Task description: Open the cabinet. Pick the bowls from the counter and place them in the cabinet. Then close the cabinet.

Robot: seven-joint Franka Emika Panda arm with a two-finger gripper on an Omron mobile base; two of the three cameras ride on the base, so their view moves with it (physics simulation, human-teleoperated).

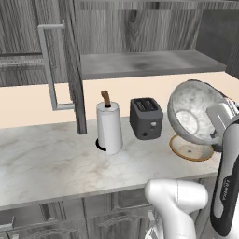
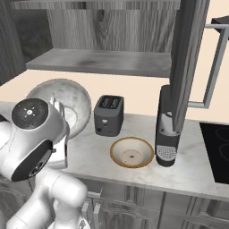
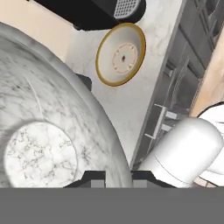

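Note:
The cabinet stands open, its grey shelf (image 1: 149, 63) bare and its doors swung out to the left (image 1: 70, 65) and to the right (image 2: 188, 58). My gripper (image 1: 216, 133) is shut on the rim of the speckled grey-white bowl (image 1: 191, 112), which hangs tilted above the counter (image 1: 46, 158). In the hand view this bowl (image 3: 43, 131) bulks large at the left, with its rim between the fingertips (image 3: 94, 177). The tan bowl (image 1: 191, 149) rests upright on the counter just below the raised one, and shows again in the other views (image 2: 132, 152) (image 3: 121, 54).
A paper towel roll (image 1: 109, 126) and a dark toaster (image 1: 146, 117) stand at the back of the counter. A tall dark appliance (image 2: 166, 134) sits under the right door, with a black cooktop (image 2: 217, 147) beyond it. Low grey drawers run under the counter edge.

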